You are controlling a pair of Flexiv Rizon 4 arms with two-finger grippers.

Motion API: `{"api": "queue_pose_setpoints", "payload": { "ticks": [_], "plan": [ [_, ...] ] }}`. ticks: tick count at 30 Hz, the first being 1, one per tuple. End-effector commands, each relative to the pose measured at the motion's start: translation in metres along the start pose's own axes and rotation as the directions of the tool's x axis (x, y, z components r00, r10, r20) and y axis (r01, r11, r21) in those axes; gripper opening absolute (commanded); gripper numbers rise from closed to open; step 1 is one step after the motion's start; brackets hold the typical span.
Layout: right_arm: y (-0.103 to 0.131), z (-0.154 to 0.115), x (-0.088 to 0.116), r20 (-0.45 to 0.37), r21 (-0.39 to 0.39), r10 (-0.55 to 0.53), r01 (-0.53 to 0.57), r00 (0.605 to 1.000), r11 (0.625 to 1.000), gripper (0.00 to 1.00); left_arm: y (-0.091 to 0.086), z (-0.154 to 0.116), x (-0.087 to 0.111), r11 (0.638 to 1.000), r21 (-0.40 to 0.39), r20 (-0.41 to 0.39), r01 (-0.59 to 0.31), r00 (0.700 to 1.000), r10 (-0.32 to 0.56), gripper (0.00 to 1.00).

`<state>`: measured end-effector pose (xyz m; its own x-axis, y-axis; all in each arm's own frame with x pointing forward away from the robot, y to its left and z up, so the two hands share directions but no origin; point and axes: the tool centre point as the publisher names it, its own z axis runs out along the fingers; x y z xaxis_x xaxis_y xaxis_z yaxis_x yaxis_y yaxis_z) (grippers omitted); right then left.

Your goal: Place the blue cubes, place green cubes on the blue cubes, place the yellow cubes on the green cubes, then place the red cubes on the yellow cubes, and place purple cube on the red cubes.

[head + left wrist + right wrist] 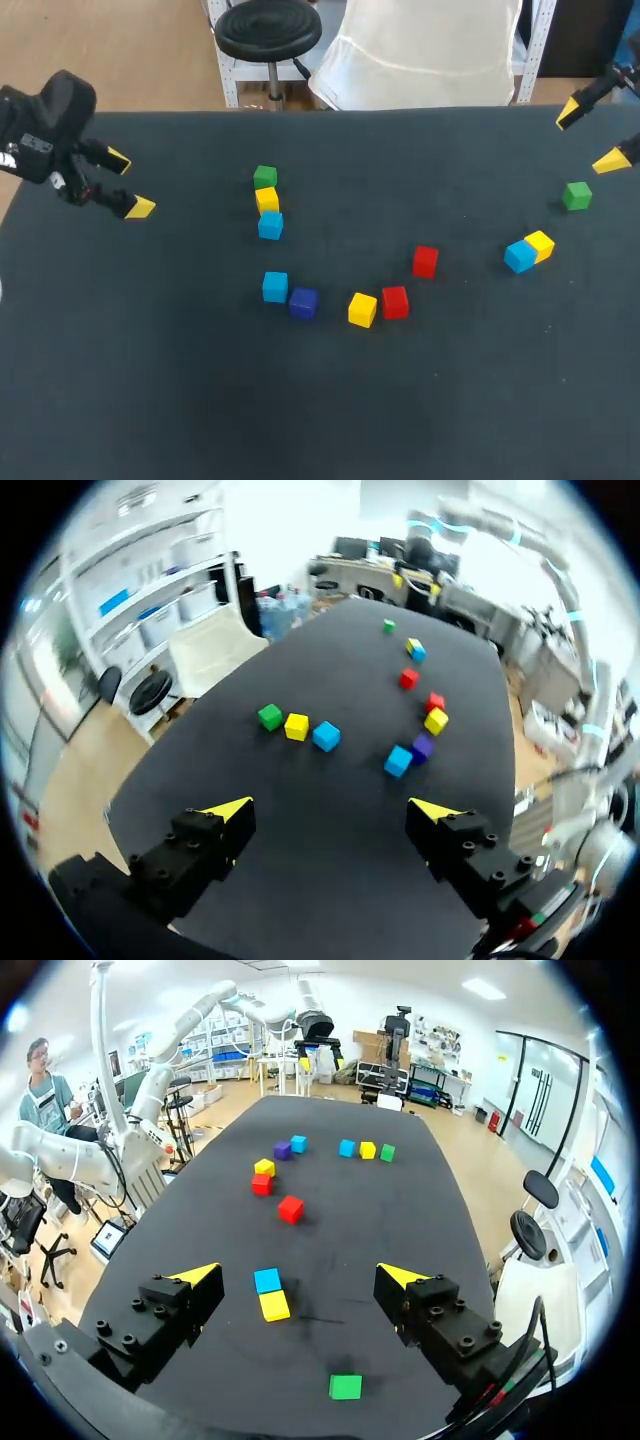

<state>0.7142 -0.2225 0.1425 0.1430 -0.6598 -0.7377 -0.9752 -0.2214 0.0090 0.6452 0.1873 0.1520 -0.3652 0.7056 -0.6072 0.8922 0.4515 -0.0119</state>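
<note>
A green cube, a yellow cube and a blue cube lie in a row left of centre. Lower down, a blue cube and a purple cube touch, with a yellow cube and a red cube beside them and another red cube apart. At the right, a blue cube touches a yellow cube, and a green cube sits beyond. My left gripper hovers open at the far left, empty. My right gripper hangs open near the back right corner. Its wrist view shows the green cube under the open right gripper.
The dark table has bare room along its front and left. In the left wrist view the open left gripper has only tabletop between its fingers, with the row of cubes well ahead.
</note>
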Motion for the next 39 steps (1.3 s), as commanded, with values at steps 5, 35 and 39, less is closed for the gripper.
{"api": "queue_pose_setpoints", "payload": {
  "ticks": [5,35,39],
  "plan": [
    [0.001,0.0,0.0,0.001,0.003,-0.001,0.001,1.0,1.0,1.0,0.008,0.0,-0.006,0.968,0.097,-0.145,-0.233,0.959,0.245,1.0],
    [0.001,0.0,0.0,0.001,0.003,-0.001,0.001,1.0,1.0,1.0,-0.071,0.026,-0.021,0.879,0.232,-0.279,-0.416,0.838,0.47,1.0],
    [0.001,0.0,0.0,0.001,0.003,-0.001,0.001,1.0,1.0,1.0,-0.071,0.026,-0.021,0.879,0.232,-0.279,-0.416,0.838,0.47,1.0]
  ]
}}
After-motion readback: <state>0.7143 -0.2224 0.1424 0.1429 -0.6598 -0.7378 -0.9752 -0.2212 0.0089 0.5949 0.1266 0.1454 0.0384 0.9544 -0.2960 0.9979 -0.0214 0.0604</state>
